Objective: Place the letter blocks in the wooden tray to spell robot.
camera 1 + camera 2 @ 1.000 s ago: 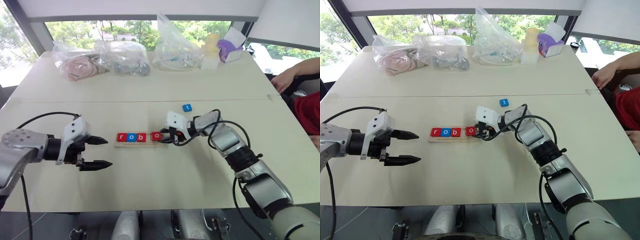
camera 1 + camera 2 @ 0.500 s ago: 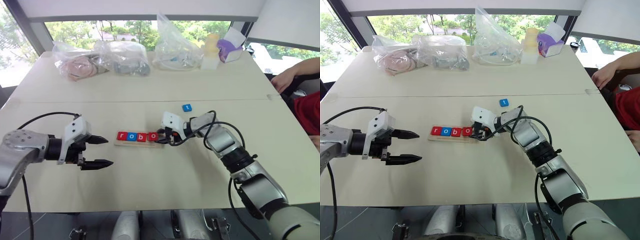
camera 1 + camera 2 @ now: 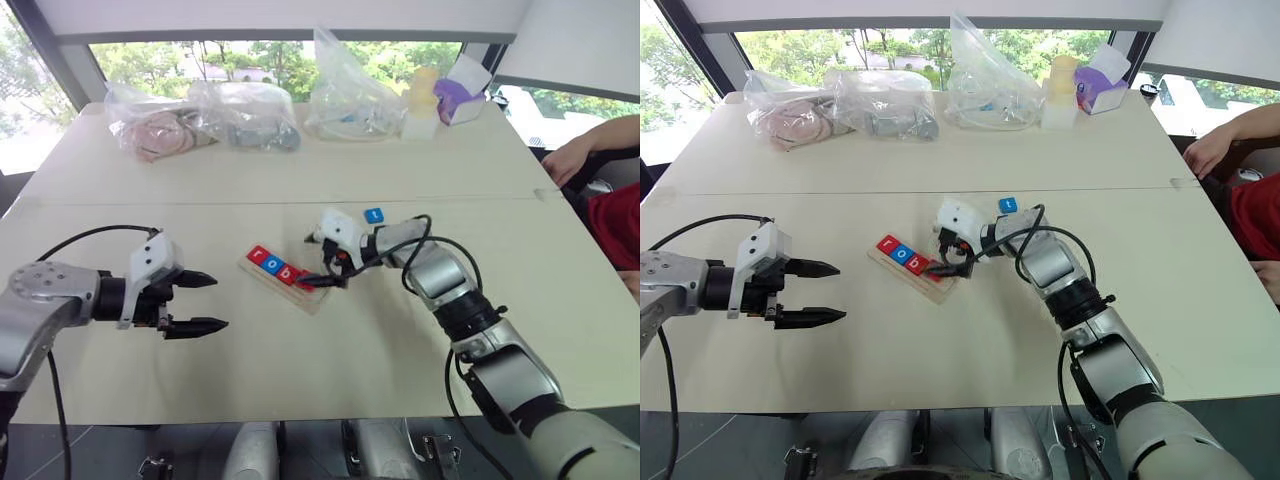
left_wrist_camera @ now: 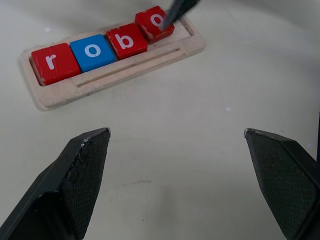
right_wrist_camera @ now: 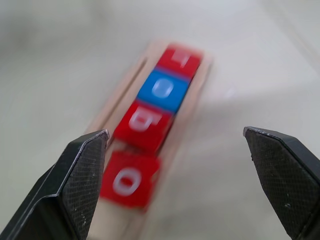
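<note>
The wooden tray (image 4: 150, 62) lies slanted on the table and holds several letter blocks in a row: red r (image 4: 55, 62), blue o (image 4: 92, 51), red b (image 4: 128, 41) and a second red o (image 4: 152, 25), which sits slightly askew at the row's end. One finger of my right gripper (image 3: 322, 262) reaches down to that last o; the gripper is open and holds nothing. The blue t block (image 3: 374, 215) lies loose on the table behind my right wrist. My left gripper (image 3: 215, 302) hovers open to the left of the tray.
Clear plastic bags (image 3: 205, 118) of items, a bottle (image 3: 421, 103) and a purple tissue box (image 3: 458, 95) line the table's far edge. A person's arm (image 3: 590, 150) rests at the right edge.
My right gripper opened, let go of the last red o and rose. The tray swung from level to a slant. My left gripper stayed put.
</note>
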